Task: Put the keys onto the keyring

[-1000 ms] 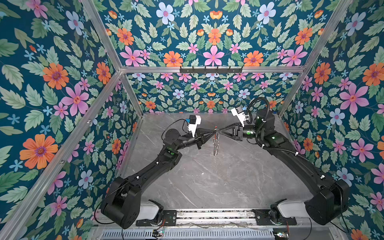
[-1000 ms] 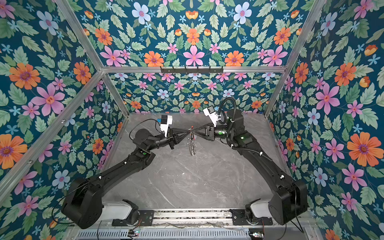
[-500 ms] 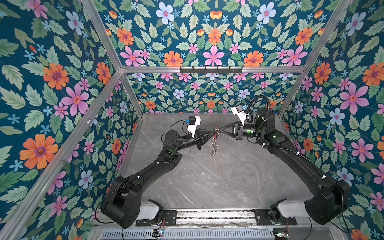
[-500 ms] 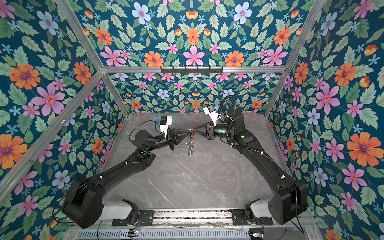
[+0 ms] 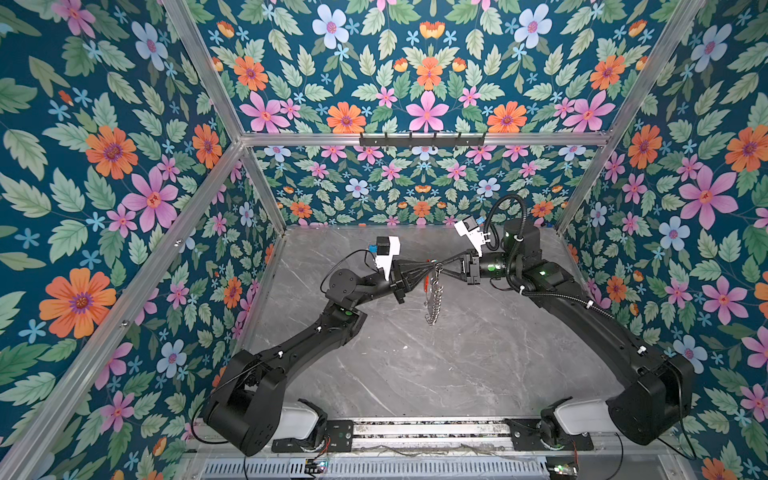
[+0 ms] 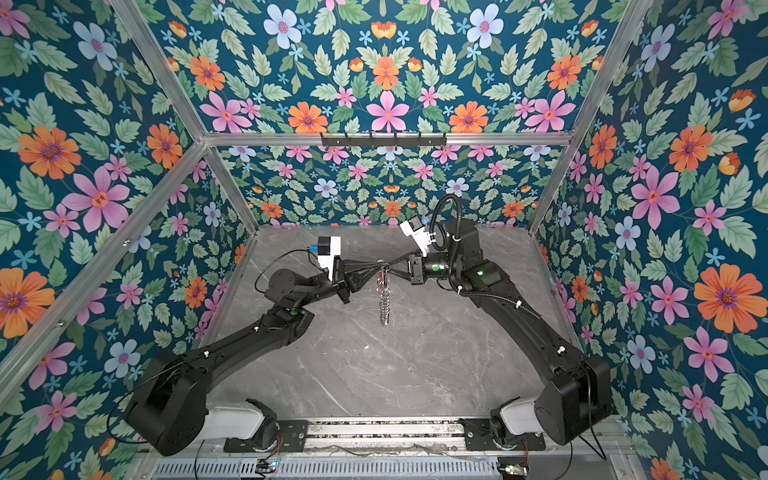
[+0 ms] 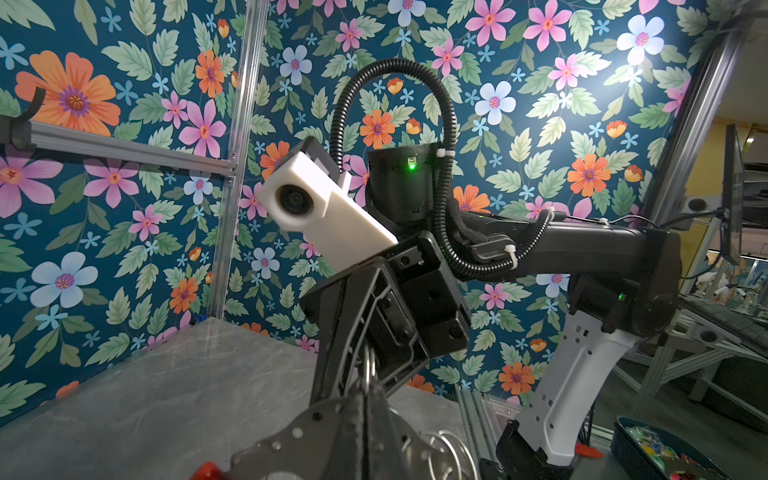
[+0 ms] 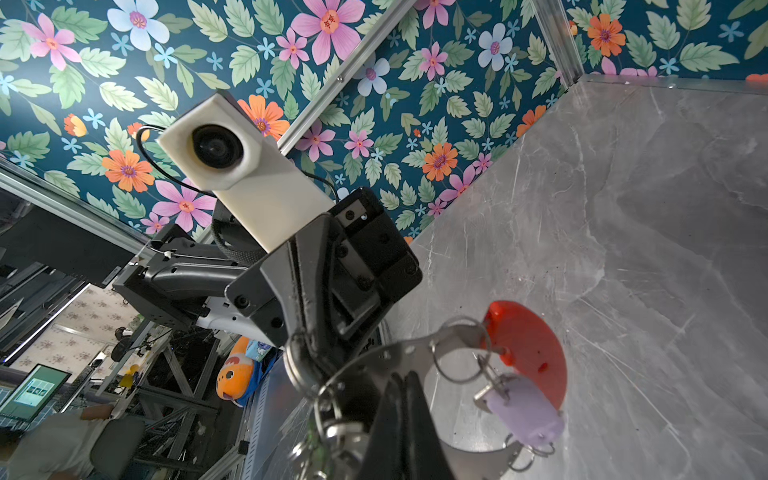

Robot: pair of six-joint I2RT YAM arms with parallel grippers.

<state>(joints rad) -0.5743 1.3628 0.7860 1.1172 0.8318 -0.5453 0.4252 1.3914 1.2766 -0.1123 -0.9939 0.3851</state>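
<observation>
Both grippers meet in mid-air above the back of the table, and the keyring (image 5: 435,279) (image 6: 382,277) hangs between them. It is a thin metal hoop (image 8: 419,347) with a red curved section (image 8: 530,347). A string of small silver rings (image 5: 432,309) dangles from it. My left gripper (image 5: 428,266) (image 7: 366,409) is shut on the hoop's flat metal band. From the opposite side, my right gripper (image 5: 443,263) (image 8: 404,399) is also shut on the hoop. In the right wrist view a pale lilac key (image 8: 524,411) hangs by its tiny ring on the hoop, next to the red section.
The grey marble table (image 5: 457,374) lies under the arms, enclosed by floral walls on three sides. A black hook rack (image 5: 422,139) sits on the back rail. In the left wrist view, a blue bin (image 7: 623,446) of colourful items stands outside the cell.
My right gripper's jaws have closed on the keyring. The left gripper has kept its hold, and the hanging rings have shifted slightly.
</observation>
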